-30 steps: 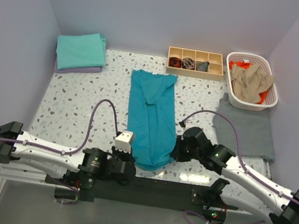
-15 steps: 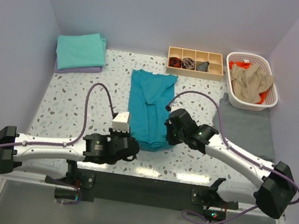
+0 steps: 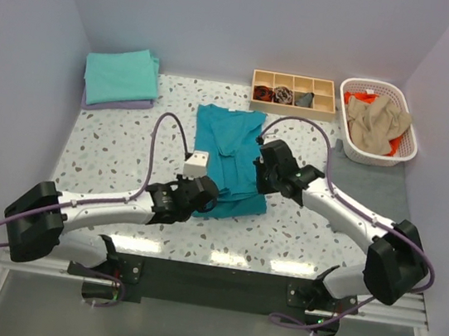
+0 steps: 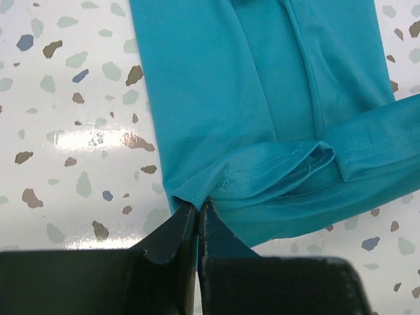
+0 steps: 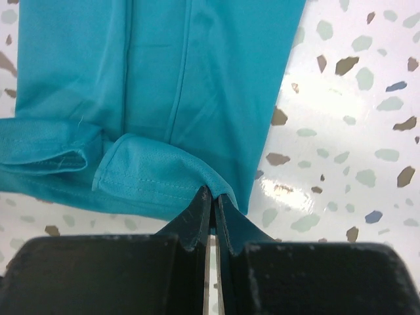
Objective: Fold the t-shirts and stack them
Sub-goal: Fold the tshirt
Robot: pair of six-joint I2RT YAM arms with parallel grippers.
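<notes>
Aqua t-shirt (image 3: 120, 76) lay folded on lavender t-shirt (image 3: 124, 105), bench (image 3: 100, 159) back left. Left tool (image 4: 197, 211) was clamped on teal t-shirt (image 3: 229, 148) hem, mid-bench, hem doubled over the body. Right tool (image 5: 211, 195) was clamped on same hem's right corner. Tan t-shirt (image 3: 375, 122) sat in basket (image 3: 412, 145), far right.

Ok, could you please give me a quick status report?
Left gripper, right gripper shut on teal t-shirt hem. Hem folded partway up. Nothing blocking.
</notes>
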